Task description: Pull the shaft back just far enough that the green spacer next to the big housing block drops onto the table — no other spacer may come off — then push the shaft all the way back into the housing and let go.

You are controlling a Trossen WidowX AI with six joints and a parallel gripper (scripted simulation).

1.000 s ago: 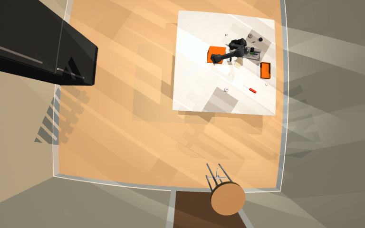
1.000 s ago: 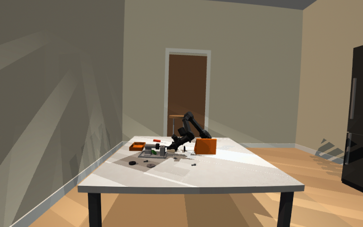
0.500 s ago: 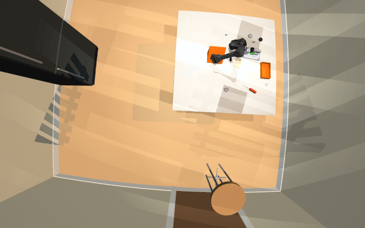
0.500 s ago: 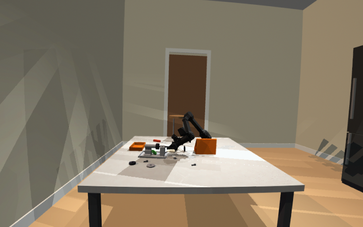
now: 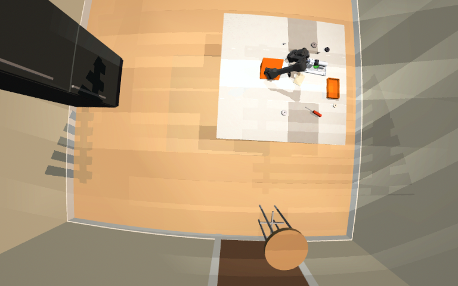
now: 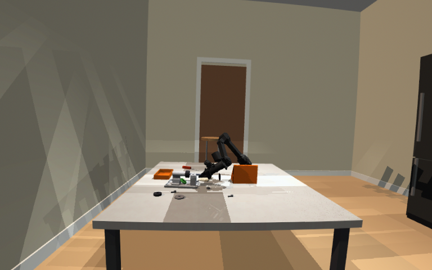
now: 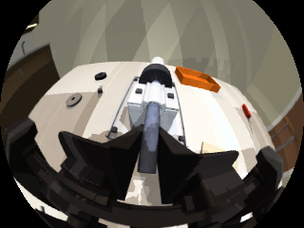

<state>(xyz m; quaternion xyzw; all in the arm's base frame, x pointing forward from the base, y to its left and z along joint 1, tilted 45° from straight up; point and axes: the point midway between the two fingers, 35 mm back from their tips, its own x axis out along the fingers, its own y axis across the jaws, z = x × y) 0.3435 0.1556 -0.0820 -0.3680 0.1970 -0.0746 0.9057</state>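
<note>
My gripper [image 7: 150, 128] is shut on the blue-grey shaft [image 7: 150, 142], whose near end sticks out between the fingers. The shaft runs through the pale near block [image 7: 138, 102] [image 6: 193, 179] toward the white cylindrical housing [image 5: 323, 63] [image 6: 179, 174]. A black ring [image 5: 316, 62] [image 6: 187, 174] [image 7: 156, 75] sits in line with the shaft, beside the housing. The green spacer [image 5: 316, 66] [image 6: 183, 180] is below the shaft line, tilted, low over the base plate [image 5: 321, 72] between housing and near block; its exact contact is unclear. It is hidden in the wrist view. The shaft's far end is hidden.
An orange tray [image 5: 333, 88] [image 6: 163, 174] [image 7: 197, 81] and a red screwdriver [image 5: 316, 113] [image 6: 186, 167] [image 7: 246, 111] lie beyond the fixture. A black ring [image 5: 327, 49] [image 6: 157, 193] [image 7: 100, 76] and grey washer [image 5: 313, 44] [image 6: 179, 197] [image 7: 73, 100] lie beside it. An orange block [image 5: 271, 62] [image 6: 244, 174] stands near the arm.
</note>
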